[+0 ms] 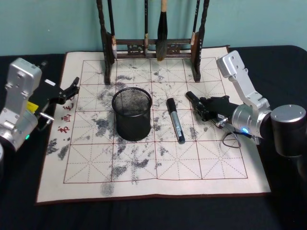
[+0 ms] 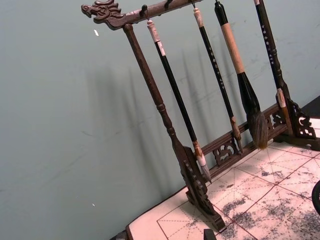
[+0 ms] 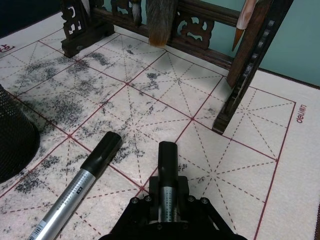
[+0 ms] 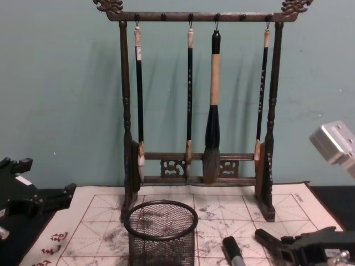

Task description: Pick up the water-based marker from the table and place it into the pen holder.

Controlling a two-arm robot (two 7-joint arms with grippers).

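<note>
My right gripper (image 1: 205,107) is shut on a water-based marker (image 1: 192,98) with a silver barrel and black cap, low over the mat, right of the pen holder. The right wrist view shows this marker (image 3: 167,175) clamped between the jaws of that gripper (image 3: 167,202), cap pointing toward the brush rack. A second, similar marker (image 1: 175,120) lies flat on the mat between the gripper and the holder. The pen holder (image 1: 132,113) is a round black mesh cup standing upright at mid-mat, empty. My left gripper (image 1: 71,89) hangs open at the mat's left edge, holding nothing.
A tall dark wooden brush rack (image 1: 153,48) with several hanging brushes stands along the mat's far edge. The ink-stained grid mat (image 1: 153,167) covers a black table. The rack's right foot (image 3: 225,120) stands close ahead of the held marker.
</note>
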